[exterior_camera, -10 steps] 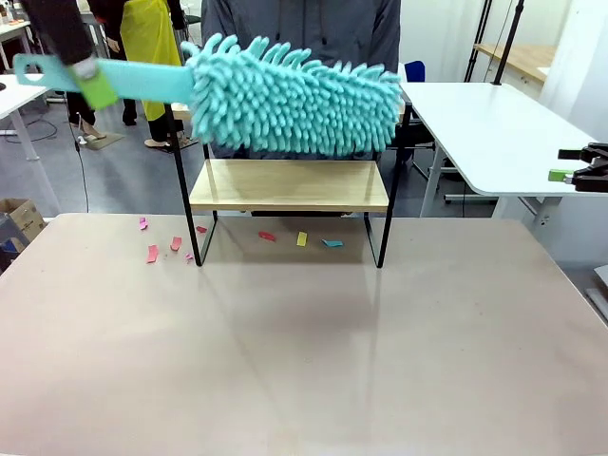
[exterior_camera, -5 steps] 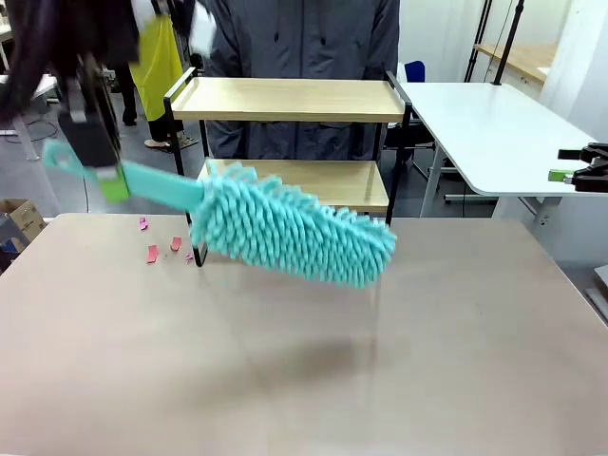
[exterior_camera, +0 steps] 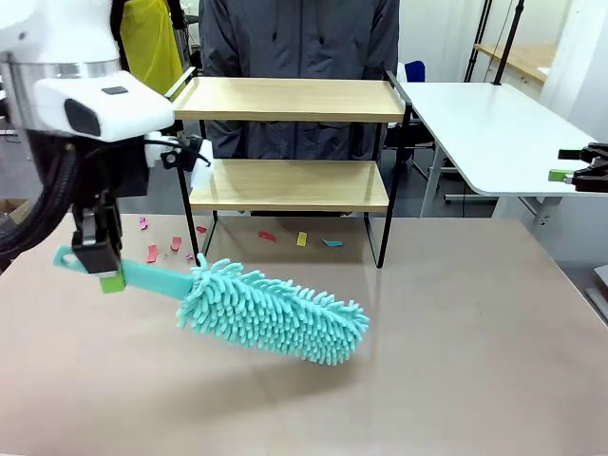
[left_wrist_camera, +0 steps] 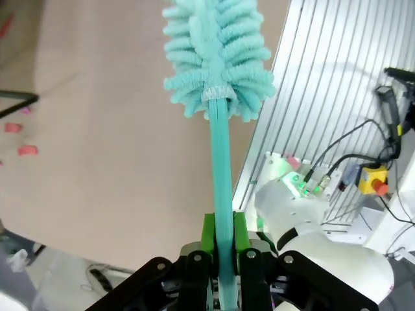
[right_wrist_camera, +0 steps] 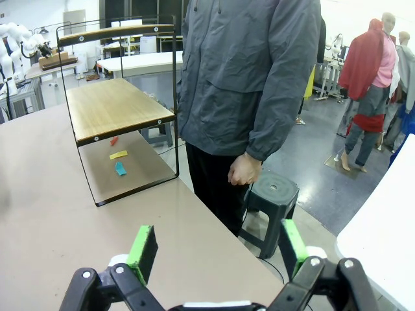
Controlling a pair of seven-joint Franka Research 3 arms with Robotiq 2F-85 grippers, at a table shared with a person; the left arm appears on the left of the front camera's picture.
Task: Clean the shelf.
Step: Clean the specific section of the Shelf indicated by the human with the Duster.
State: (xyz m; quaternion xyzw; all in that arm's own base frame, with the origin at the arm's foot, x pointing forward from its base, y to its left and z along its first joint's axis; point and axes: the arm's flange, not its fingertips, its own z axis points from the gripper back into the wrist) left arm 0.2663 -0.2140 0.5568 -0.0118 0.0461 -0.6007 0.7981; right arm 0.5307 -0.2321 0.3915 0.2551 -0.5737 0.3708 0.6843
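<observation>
Teal chenille duster [exterior_camera: 271,318] with a flat handle is clamped in the left gripper [exterior_camera: 106,275], low over the beige surface [exterior_camera: 456,361] before the two-tier wooden shelf [exterior_camera: 290,185] at its far side, right gripper [right_wrist_camera: 217,251] parted and empty; both boards appear bare, so setting it down seems next.

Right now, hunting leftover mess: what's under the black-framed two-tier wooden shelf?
A red scrap, yellow scrap and teal scrap on the beige table; nothing there looks covered.
</observation>
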